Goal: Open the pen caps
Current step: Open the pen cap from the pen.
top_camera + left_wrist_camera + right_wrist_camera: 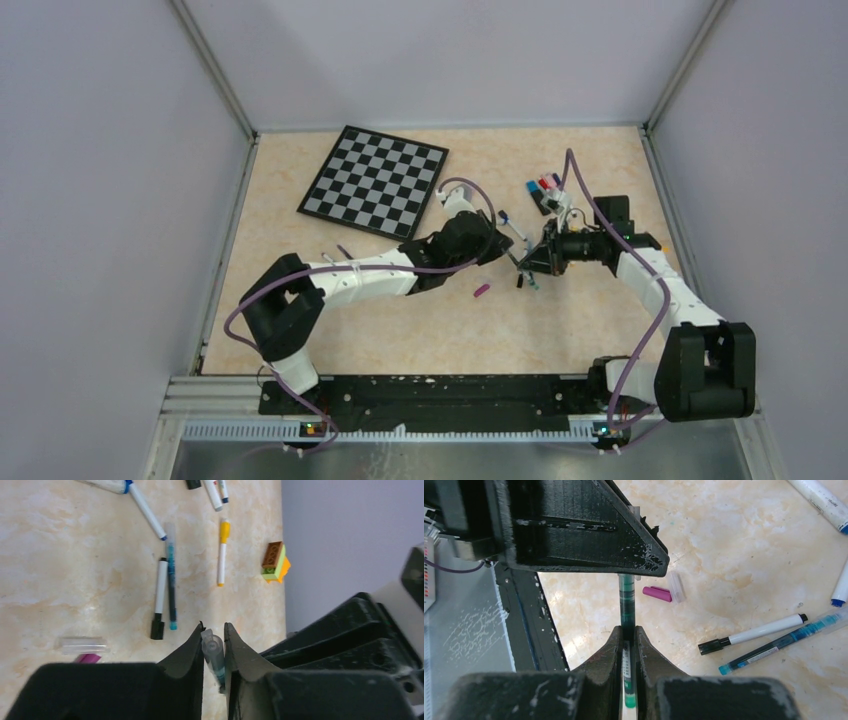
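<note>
We see both arms meeting at mid-table, about 3 o'clock from table centre in the top view. The right gripper [628, 629] is pinched tight on the barrel of a green pen [626, 595], which sticks out past the fingertips toward 12 o'clock in its wrist view. We think that is so the capped end is offered to the other arm.

The left gripper [214, 626] has its fingers pressed on either side of that pen's clear cap [212, 649], with no gap visible on either side, so we read it as pinching the cap. One hand on the barrel and one on the cap, facing each other along the pen's axis, looks like the setup for a straight pull-apart. The cap is not yet off.

A purple cap [656, 593] and a loose clear cap [676, 586] lie touching on the table [734, 540], at 7 o'clock from the grippers in the top view. We judge them to be already off their pens.

In the left wrist view, at 11 o'clock from the fingers, a black-capped marker [160, 597] lies just beside a teal pen [171, 580]. A yellow-capped marker [222, 550] is at 12, and a brick stack [275, 562] is at 1.

More pens [545, 190] wait at 1 o'clock from the grippers, and the chessboard [375, 182] at 10 is uninvolved.
</note>
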